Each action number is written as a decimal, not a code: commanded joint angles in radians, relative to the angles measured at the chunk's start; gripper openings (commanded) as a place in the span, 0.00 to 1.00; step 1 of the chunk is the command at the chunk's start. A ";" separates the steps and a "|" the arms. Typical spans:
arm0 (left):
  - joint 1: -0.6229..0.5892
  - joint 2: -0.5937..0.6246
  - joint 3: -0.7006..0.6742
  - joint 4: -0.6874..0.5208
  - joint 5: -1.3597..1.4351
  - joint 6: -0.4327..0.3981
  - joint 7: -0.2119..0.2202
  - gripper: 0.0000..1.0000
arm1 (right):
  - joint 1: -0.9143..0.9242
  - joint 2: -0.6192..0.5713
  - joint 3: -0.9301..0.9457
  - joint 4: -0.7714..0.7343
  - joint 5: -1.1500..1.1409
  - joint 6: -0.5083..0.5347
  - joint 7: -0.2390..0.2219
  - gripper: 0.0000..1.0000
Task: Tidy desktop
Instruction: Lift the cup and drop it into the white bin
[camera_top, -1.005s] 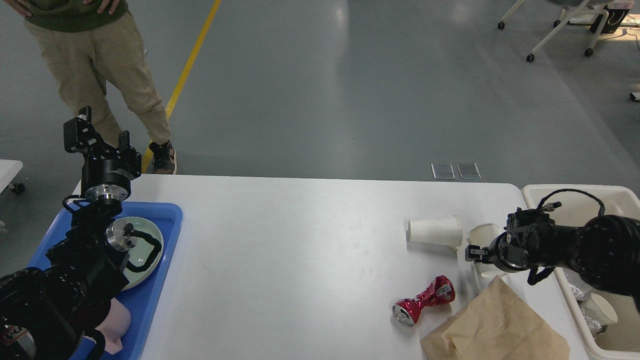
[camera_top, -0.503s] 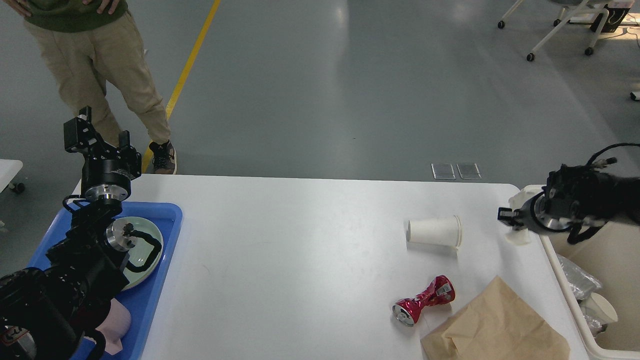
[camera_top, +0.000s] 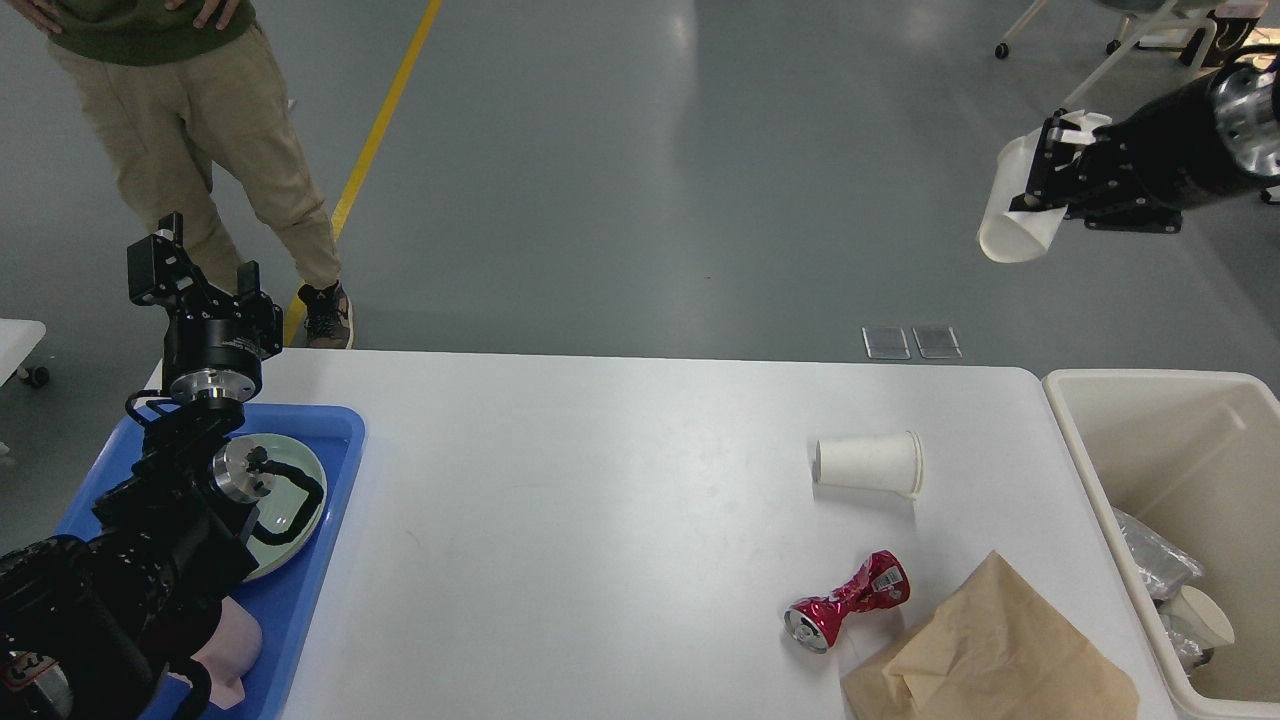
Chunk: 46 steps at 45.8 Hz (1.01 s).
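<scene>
Desktop (camera_top: 600, 520): white, rounded corners, fills the lower middle of the head view; landmark for all entries below.

- Paper cup (camera_top: 868, 464): white, on its side, right half of the desktop.
- Crushed red can (camera_top: 848, 601): on the desktop, nearer than the cup.
- Brown paper bag (camera_top: 990, 655): crumpled, flat at the desktop's near right corner, just beside the can.
- Cream-white bin (camera_top: 1085, 440): off the desktop's right edge; holds a cup and crinkled wrapping.
- Blue tray (camera_top: 335, 470): on the desktop's left end; carries a pale green plate (camera_top: 300, 500).
- Left gripper (camera_top: 195, 270): raised over the desktop's far left corner, fingers parted, holding nothing.
- Right gripper (camera_top: 1040, 185): high above and beyond the desktop's far right corner, closed on a squashed white cup (camera_top: 1012, 225), mouth tilted downward.
- Person in khaki trousers (camera_top: 200, 130): standing beyond the desktop's far left corner.
</scene>
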 joint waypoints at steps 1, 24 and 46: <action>0.000 0.000 -0.001 0.000 0.000 0.000 -0.001 0.96 | 0.027 -0.055 0.078 -0.001 -0.002 0.059 -0.007 0.00; 0.000 0.000 -0.001 0.000 0.000 0.000 0.000 0.96 | -0.715 -0.030 0.092 -0.567 0.007 -0.269 -0.008 0.00; 0.000 0.000 0.001 0.000 0.000 0.000 0.000 0.96 | -1.285 0.193 0.239 -0.928 0.007 -0.550 -0.007 0.95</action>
